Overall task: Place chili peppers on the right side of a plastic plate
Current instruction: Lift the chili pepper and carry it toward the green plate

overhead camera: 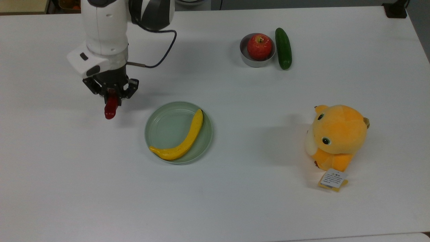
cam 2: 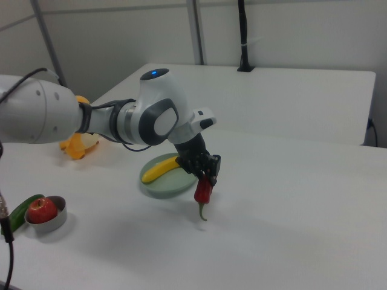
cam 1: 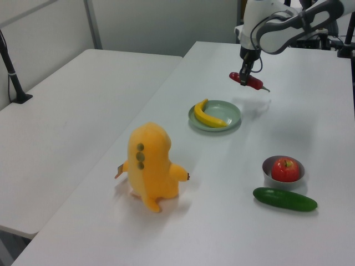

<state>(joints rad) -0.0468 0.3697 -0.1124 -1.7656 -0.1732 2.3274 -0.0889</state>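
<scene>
The black two-finger gripper [overhead camera: 111,95] is clamping the glossy dark red chili pepper [overhead camera: 110,109] and carrying it clear above the white table [overhead camera: 235,201], just off the top view's left of the round pale mint-green plastic plate [overhead camera: 168,126]. Pickup is looking done; lowering and letting go beside the plate are what I judge is left, while the yellow banana [overhead camera: 183,141] is lying across that plate.

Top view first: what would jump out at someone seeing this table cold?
Likely the gripper holding a glossy dark red chili pepper in the air, off the top view's left of the pale mint-green plastic plate carrying a yellow banana. Next, the orange plush toy at the top view's right.
</scene>
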